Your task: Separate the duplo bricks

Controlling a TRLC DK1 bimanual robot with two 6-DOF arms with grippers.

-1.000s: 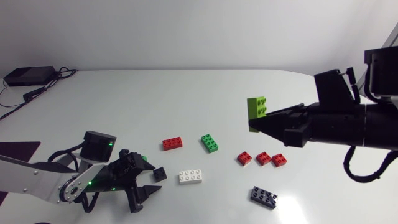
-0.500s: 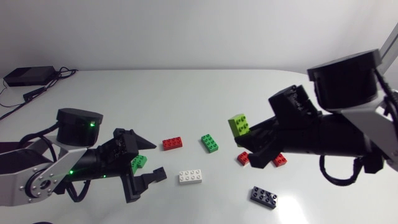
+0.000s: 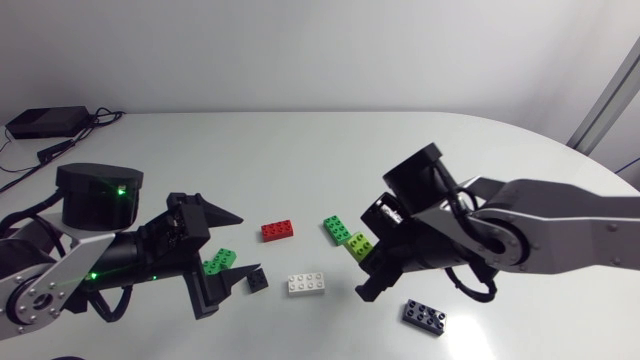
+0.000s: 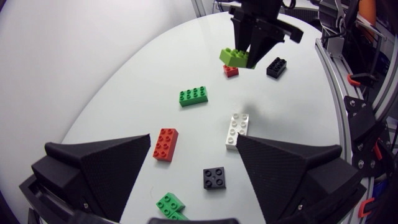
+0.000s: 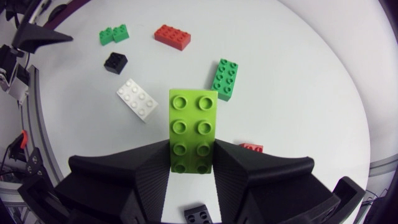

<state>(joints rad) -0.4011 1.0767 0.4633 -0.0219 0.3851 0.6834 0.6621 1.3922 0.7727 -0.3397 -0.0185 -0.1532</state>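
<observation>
1. Duplo bricks [image 3: 308, 284] lie scattered on the counter [image 3: 300, 150]. One of them, the lime brick [image 5: 193, 127], is pinched in the right end effector [image 5: 193, 160]. Both fingers press its long sides at the near end, and most of its length juts ahead of the fingertips.
2. That end-on hold probably keeps the free end exposed, so the brick can be lowered flat without the fingers meeting the counter first. In the left wrist view it seems to hang clear of the surface.
3. Just ahead of this end effector, below the lime brick, lie the white brick [image 5: 139, 99] and the long green brick [image 5: 225, 79], apart from each other. A small red brick [image 5: 252, 148] peeks out beside one finger. The long black brick [image 5: 200, 213] lies beneath the fingers, toward the wrist.
4. The left end effector [image 4: 194, 142] is spread wide and grips nothing. The small green piece [image 4: 169, 205] lies between its fingers near the palm, with the small black brick [image 4: 214, 178] just ahead. Neither looks touched.
5. I cannot tell whether the small green piece is two bricks still joined. If it is, the spread fingers are well placed to take it.
6. Farther ahead of the left end effector lies the long red brick [image 4: 165, 144].
7. The white and long green bricks crowd the spot below the lime brick, so a set-down calls for bare counter beside them.
</observation>
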